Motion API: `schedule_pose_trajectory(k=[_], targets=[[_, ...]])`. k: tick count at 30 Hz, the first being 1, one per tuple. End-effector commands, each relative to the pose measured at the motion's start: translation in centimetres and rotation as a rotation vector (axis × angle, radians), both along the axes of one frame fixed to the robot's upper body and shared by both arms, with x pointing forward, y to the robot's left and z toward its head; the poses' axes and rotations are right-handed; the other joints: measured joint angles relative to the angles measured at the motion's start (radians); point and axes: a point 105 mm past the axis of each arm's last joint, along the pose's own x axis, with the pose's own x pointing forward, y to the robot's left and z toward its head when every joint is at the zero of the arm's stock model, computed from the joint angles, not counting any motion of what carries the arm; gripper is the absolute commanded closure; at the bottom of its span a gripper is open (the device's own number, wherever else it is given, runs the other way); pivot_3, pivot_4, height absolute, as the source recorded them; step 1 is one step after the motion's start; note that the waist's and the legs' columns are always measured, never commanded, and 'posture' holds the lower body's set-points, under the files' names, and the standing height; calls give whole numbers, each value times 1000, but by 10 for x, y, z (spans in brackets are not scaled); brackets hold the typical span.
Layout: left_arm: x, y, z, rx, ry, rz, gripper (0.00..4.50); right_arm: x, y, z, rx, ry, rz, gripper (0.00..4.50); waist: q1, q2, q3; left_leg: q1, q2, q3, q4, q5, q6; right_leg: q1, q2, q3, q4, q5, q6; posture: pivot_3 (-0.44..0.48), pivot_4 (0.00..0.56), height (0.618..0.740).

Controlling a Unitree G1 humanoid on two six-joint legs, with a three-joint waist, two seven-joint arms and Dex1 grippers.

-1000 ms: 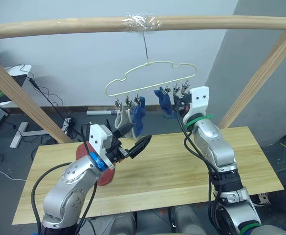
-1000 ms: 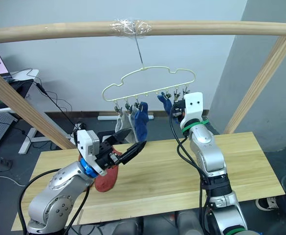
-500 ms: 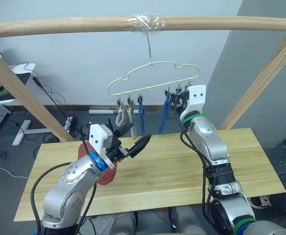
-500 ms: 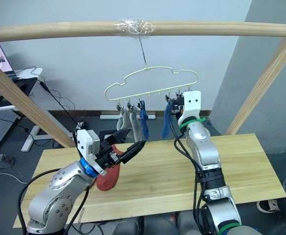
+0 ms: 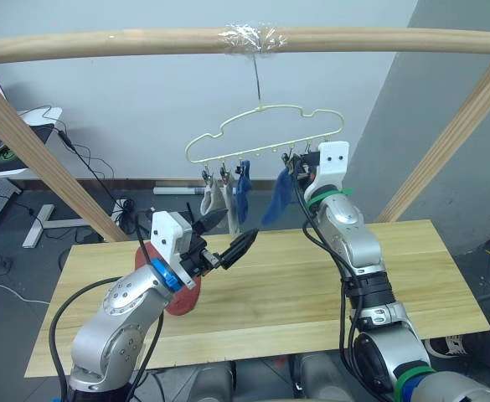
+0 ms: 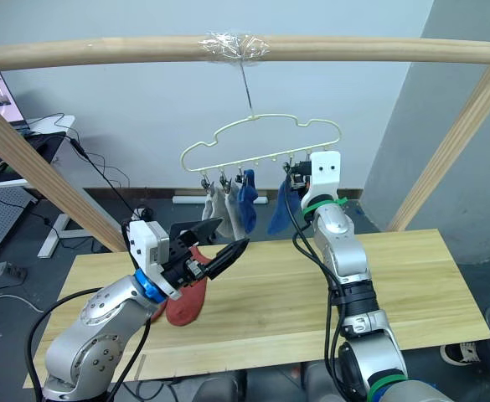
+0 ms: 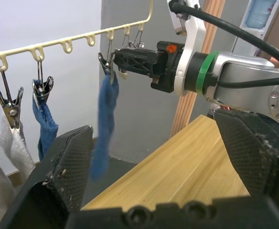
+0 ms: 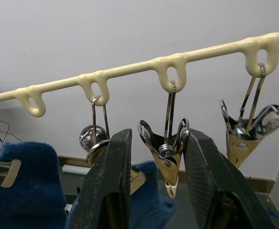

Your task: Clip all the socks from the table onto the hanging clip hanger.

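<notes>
The clip hanger (image 5: 312, 115) hangs by its hook from the wooden pole. Two light grey socks (image 5: 209, 195) and a blue sock (image 5: 243, 188) hang from its left clips, and a second blue sock (image 5: 276, 194) hangs further right. My right gripper (image 8: 159, 138) is up at the hanger, open, its fingers either side of an empty clip (image 8: 169, 167) next to that second blue sock (image 7: 103, 129). My left gripper (image 5: 234, 233) hovers open above the table (image 5: 412, 276). A rust-red sock (image 6: 186, 300) lies on the table below it, partly hidden by the arm.
A round wooden pole frame (image 5: 102, 42) spans the scene, with slanted legs at the left (image 5: 43, 159) and right (image 5: 446, 142). Beyond the table's far left are a desk (image 5: 10, 142) and cables on the floor.
The second blue sock, bunched up by the right gripper a second ago, has dropped to hang from its clip and swings a little. The left arm has held still.
</notes>
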Motion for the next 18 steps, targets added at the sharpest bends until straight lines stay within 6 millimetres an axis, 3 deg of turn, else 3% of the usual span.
schedule_pose_trajectory(k=[1, 18], targets=[[-4, -3, 13, -16, -48, -13, 0, 1, -1, 22, 15, -74, -12, 2886, 0, 0, 0, 0, 0, 0, 0, 0, 0, 0, 0, 0, 0, 0, 0, 35, 141, 740], [-6, -8, 23, -62, -85, -19, 0, 3, -1, 22, 6, -72, -8, 2886, 1, 0, 0, 0, 0, 0, 0, 0, 0, 0, 0, 0, 0, 1, 0, 39, 148, 740]])
